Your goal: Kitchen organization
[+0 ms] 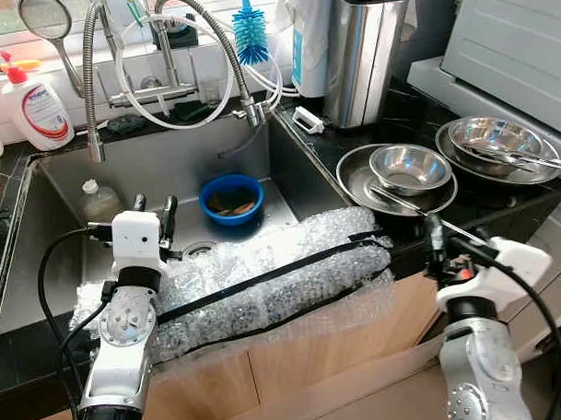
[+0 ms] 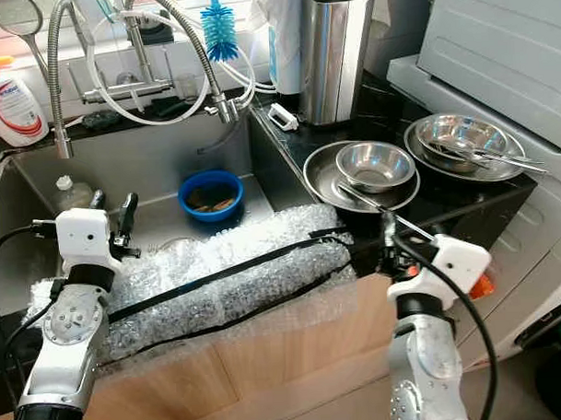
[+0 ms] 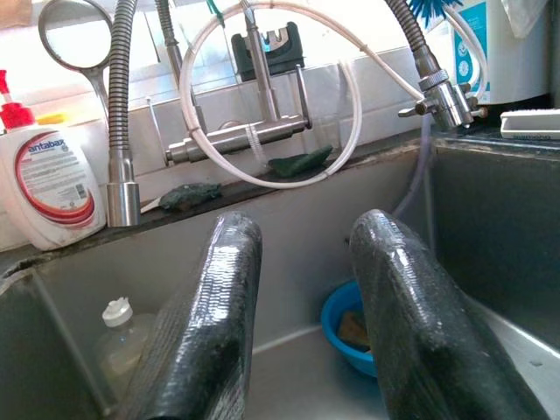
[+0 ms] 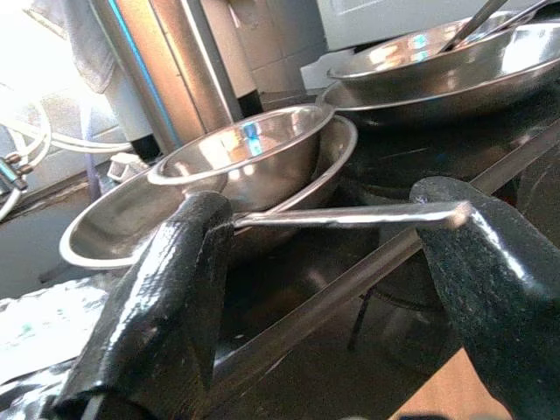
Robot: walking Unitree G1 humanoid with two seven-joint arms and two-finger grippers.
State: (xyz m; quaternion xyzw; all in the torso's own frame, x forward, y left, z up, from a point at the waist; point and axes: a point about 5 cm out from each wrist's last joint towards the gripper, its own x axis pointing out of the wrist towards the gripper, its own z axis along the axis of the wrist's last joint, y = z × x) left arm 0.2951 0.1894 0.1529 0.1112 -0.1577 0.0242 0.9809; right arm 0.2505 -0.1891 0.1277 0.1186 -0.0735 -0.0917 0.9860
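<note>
Reading "antabax", a soap bottle [image 3: 48,188] stands beyond the gaping, empty left claw [image 3: 302,324].

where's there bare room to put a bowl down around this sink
Best patch: the sink floor left of the blue bowl, past the small bottle. Some dark counter is bare between the steel canister and the nested steel bowls. The right side is crowded with bowls, and bubble wrap covers the front edge.

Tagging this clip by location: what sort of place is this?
A home kitchen, most likely, at the sink: a steel sink under a spring-neck faucet, a dish soap bottle on the ledge, and stacked steel bowls on the dark counter.
</note>
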